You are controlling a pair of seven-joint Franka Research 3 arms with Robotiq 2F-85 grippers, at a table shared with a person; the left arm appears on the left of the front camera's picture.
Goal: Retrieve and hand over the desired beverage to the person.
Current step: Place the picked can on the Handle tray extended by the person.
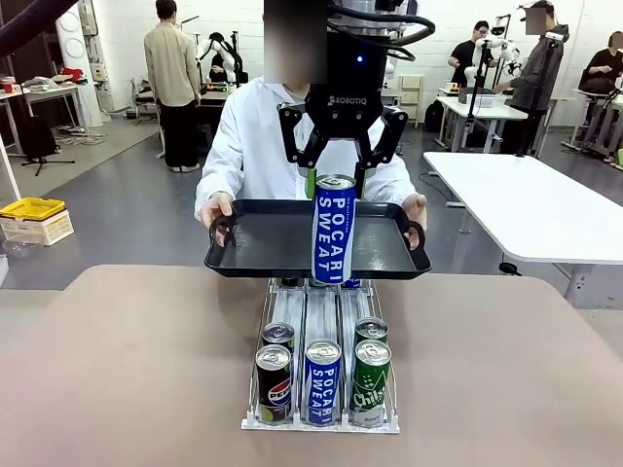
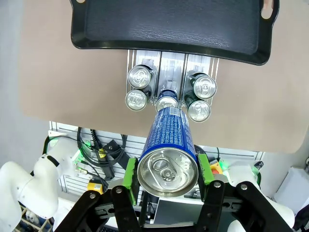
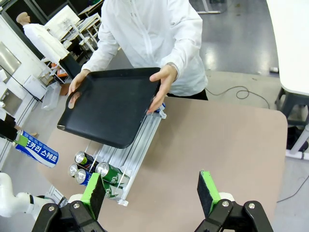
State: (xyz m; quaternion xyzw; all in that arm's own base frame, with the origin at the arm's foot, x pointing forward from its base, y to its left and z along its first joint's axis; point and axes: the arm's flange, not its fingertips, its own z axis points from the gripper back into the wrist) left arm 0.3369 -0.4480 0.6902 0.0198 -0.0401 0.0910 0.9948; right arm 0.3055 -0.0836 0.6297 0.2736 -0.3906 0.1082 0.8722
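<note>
Plainly upright Pocari can (image 1: 334,231), axis vertical

Pocari Sweat can (image 1: 334,232): blue-white, upright, aloft over rack (image 1: 292,309) | person (image 1: 255,136): white jacket, holding black tray (image 1: 273,243)

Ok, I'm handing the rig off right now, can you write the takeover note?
Left end effector: shut on the Pocari Sweat can, held upright in the air over the rack.
Right end effector: open, empty, above the table.
The person holds a black tray in both hands over the rack's far end.
Done: can picked. Left: probably set it on the tray and release.
</note>
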